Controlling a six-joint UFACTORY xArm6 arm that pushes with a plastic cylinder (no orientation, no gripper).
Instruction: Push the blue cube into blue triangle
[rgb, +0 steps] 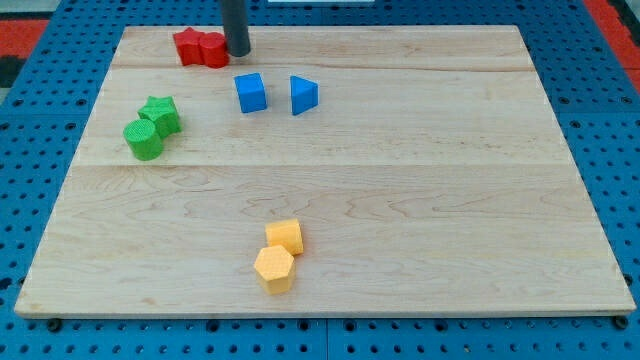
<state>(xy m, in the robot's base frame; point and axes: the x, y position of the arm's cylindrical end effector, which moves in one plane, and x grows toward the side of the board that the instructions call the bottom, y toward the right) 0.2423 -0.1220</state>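
The blue cube (251, 93) sits in the upper middle of the wooden board (420, 190). The blue triangle (303, 95) lies just to its right, a small gap between them. My tip (238, 52) comes down from the view's top and stands just above the blue cube, right beside the red blocks, apart from the cube.
Two red blocks, a star shape (188, 46) and a rounder one (213, 49), touch each other at the top left. A green star-like block (160, 114) and a green cylinder (144, 139) sit at the left. Two yellow blocks (285, 237) (274, 268) touch near the bottom middle.
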